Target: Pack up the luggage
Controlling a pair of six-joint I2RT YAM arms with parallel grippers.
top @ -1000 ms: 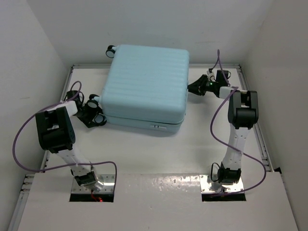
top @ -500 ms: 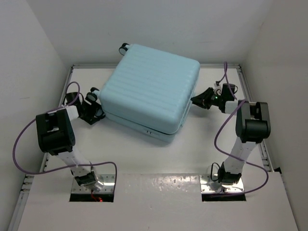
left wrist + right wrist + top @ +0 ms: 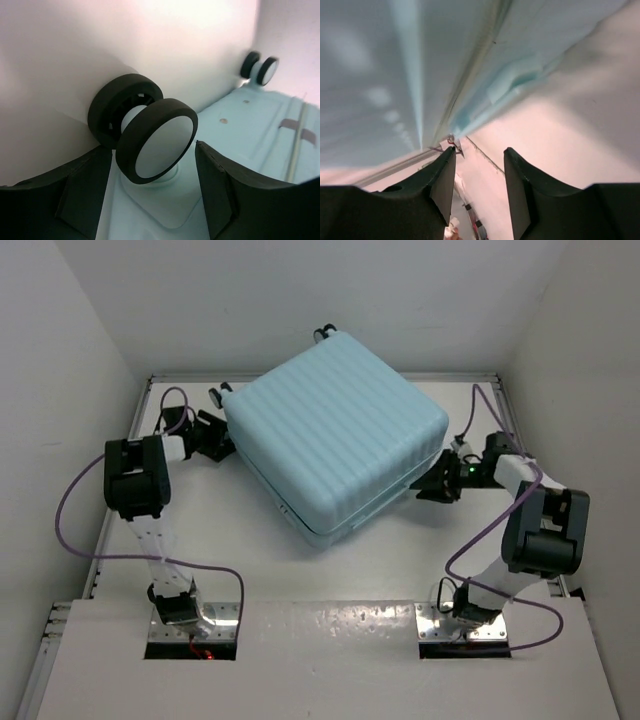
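Saw the luggage (image 3: 340, 445) lying shut and flat on the table (image 3: 380, 560), ribbed shell up, turned diagonal, far of centre. Found the left end effector (image 3: 220, 430) at its left corner, right by the wheel end. Checked left wrist view: fingers (image 3: 82, 192) spread wide, one black caster wheel (image 3: 157, 140) sitting between them, gaps visible on both sides, so nothing clamped. Noted a second wheel pair (image 3: 260, 67) at the far end of the same edge. Found the right end effector (image 3: 425, 485) at the luggage's right side, raised above the table, tips just beside the shell. Checked right wrist view: fingers (image 3: 437, 190) parted by a moderate gap, nothing between them, aqua shell edge and seam just ahead. Couldn't confirm contact with the shell from either view
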